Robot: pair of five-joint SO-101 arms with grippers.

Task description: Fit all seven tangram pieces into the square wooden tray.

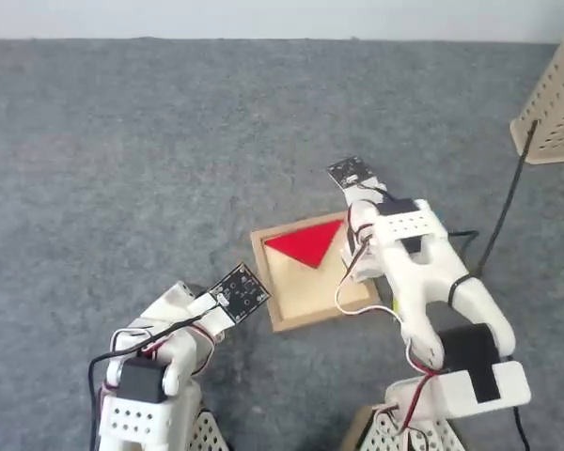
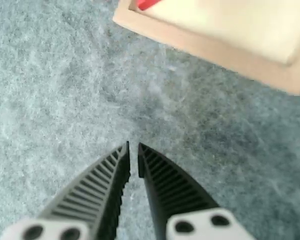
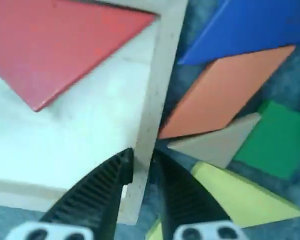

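At the right gripper (image 3: 142, 162), the jaws stand slightly parted astride the side wall of the square wooden tray (image 3: 159, 85), gripping no piece. Ahead of its inner finger, a red triangular piece (image 3: 55, 45) lies flat inside the tray. Just beside its outer finger lie a grey triangle (image 3: 217, 145), orange parallelogram (image 3: 225, 95), green square (image 3: 277, 140), yellow triangle (image 3: 240, 200) and blue piece (image 3: 250, 25). The left gripper (image 2: 133, 147), closed to a sliver and empty, hangs over grey carpet (image 2: 50, 75), with the tray just ahead.
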